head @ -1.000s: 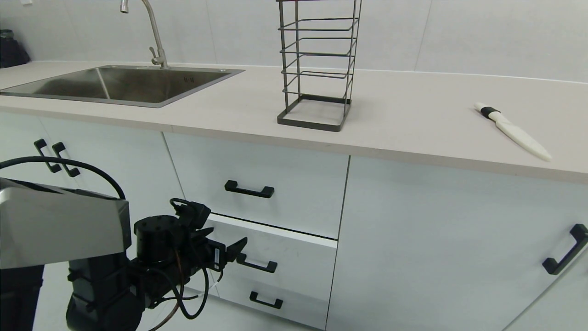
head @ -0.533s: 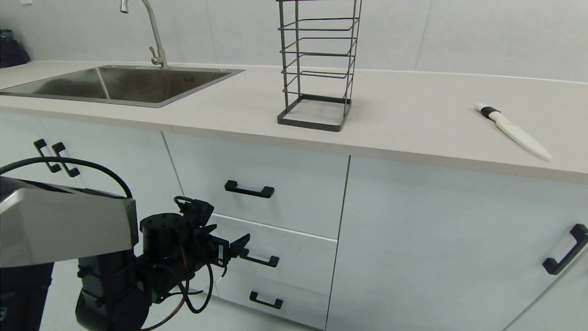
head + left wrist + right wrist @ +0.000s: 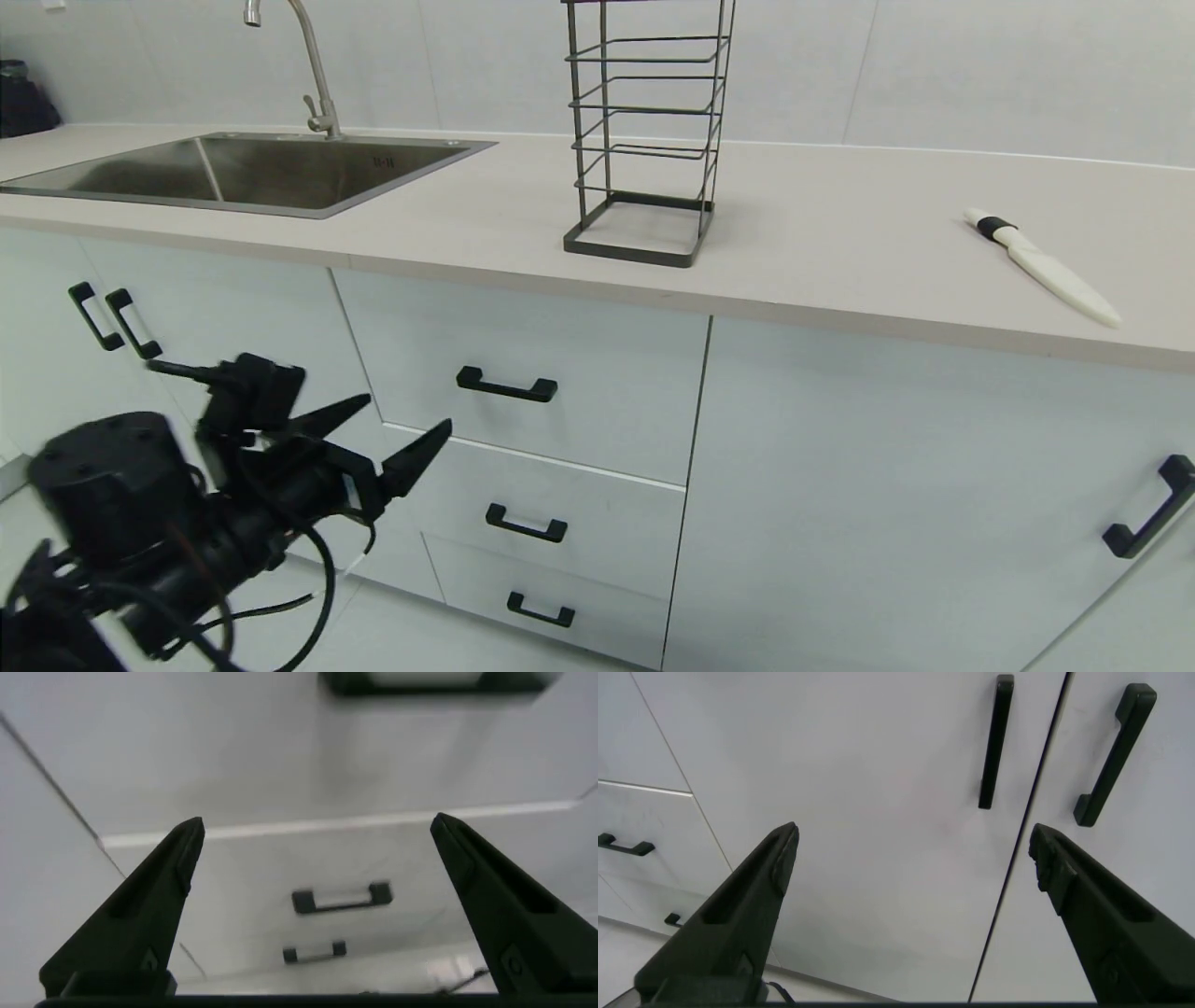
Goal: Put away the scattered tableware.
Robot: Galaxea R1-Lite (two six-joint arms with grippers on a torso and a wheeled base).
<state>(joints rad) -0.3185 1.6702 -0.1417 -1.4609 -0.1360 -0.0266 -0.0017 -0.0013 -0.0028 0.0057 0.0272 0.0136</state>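
Pale kitchen surface point(image 3: 840, 233), white knife point(image 3: 1041, 266) lying near its right front edge, wire rack point(image 3: 644, 140) standing mid-surface, my left fingers point(image 3: 415, 450) spread wide before closed drawers point(image 3: 597, 420), my right fingers point(image 3: 747, 905) wide at cabinet doors point(image 3: 878, 812).

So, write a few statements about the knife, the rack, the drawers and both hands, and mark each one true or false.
1. The knife lies on the counter. True.
2. The rack holds plates. False: it is empty.
3. The left hand is open. True.
4. The left hand holds the knife. False: it holds nothing.
5. The middle drawer is pulled out. False: it is shut.
6. The right hand is open. True.
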